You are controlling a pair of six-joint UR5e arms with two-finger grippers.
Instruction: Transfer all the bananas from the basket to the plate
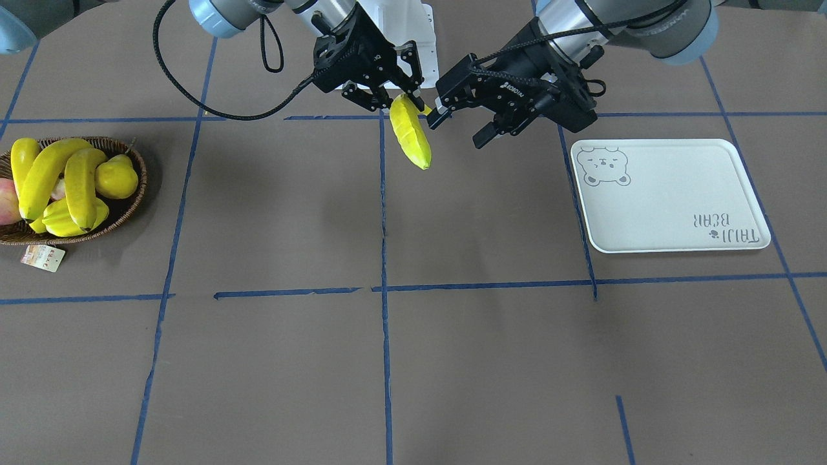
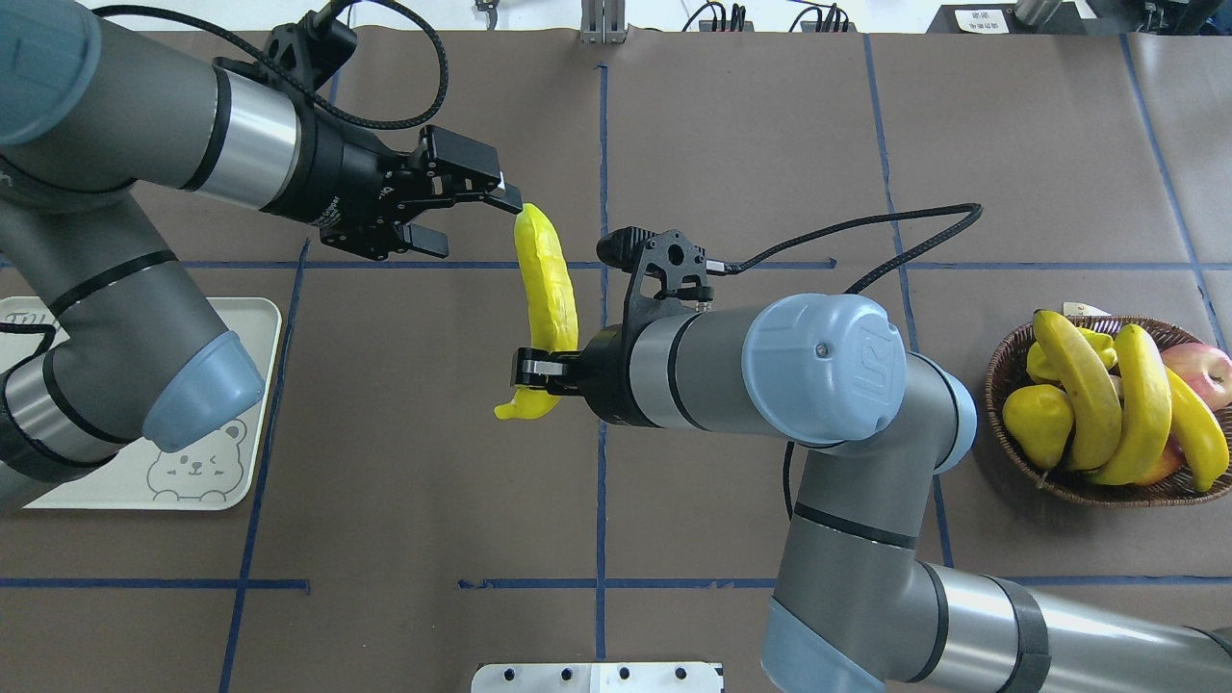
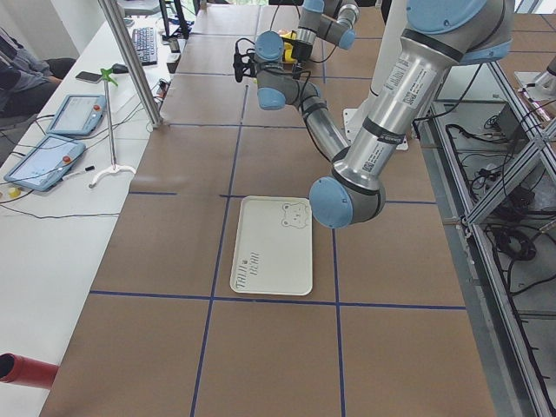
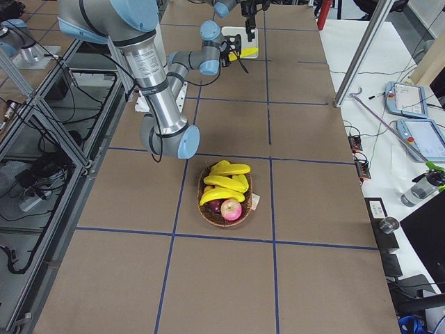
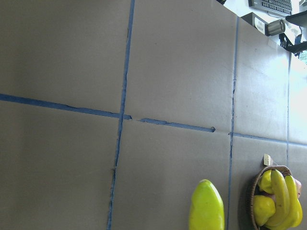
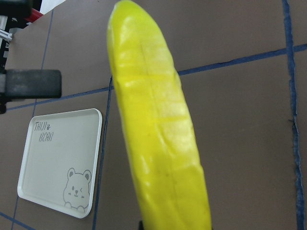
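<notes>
One banana (image 2: 546, 289) hangs in the air over the middle of the table (image 1: 271, 213), well apart from both basket and plate. The right gripper (image 2: 539, 371) has its fingers clamped on the banana close to the stem end, and the rest of the fruit points away from the robot's base. The left gripper (image 2: 462, 219) is just beside the banana's far tip with its fingers spread wide and nothing between them. Whether one fingertip touches the skin I cannot tell.

Three more bananas (image 1: 45, 174) lie piled in the wicker basket (image 1: 139, 194) at the table's end on the robot's right, packed in with a yellow pear (image 1: 116, 177) and a red apple (image 1: 5, 201). A paper tag (image 1: 42, 257) lies on the table by its rim. The white bear-print plate (image 1: 672, 194) sits flat toward the other end, on the robot's left.
</notes>
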